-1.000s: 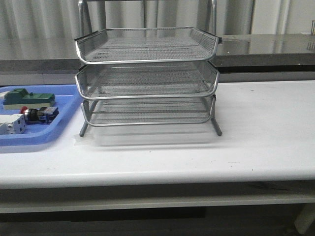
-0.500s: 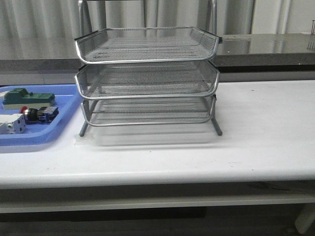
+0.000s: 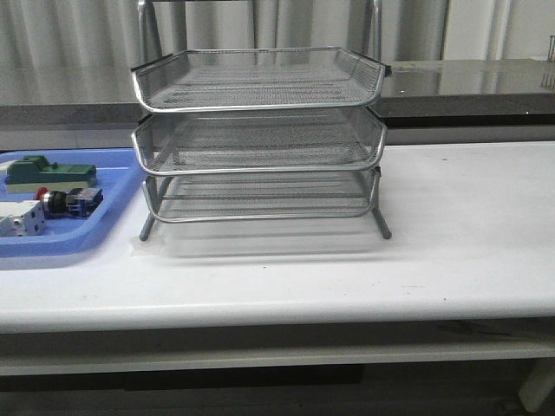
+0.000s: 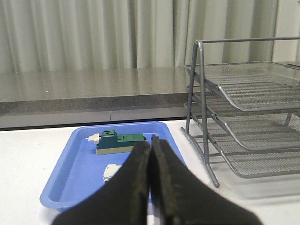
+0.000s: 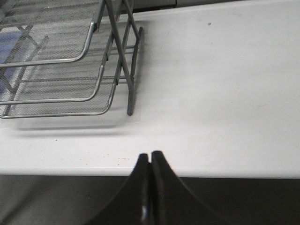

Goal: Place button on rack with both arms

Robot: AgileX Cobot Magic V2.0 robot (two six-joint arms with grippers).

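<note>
Silver wire mesh makes up the rack, which stands on the white table a little left of centre, its three tiers stacked one above another on a metal frame with slanted legs; all three tiers look empty in the front view. To the left of the rack, just beside its left leg, lies a flat blue tray partly cut off by the picture's edge. The button lies on its side in this tray, its red cap pointing left and its blue end block pointing right toward the rack. Farther back in the tray sits a green block, and just left of the button is a white-grey block, close to or touching the red cap. No brand, label or writing can be read on any of these parts. The left gripper hangs on the near side of the blue tray, its two black fingers pressed together with nothing between them; the green block shows beyond its tips. The right gripper hangs off the near edge of the table, to the right of the rack's right leg, its fingers likewise together and holding nothing. Neither arm shows in the front view.
</note>
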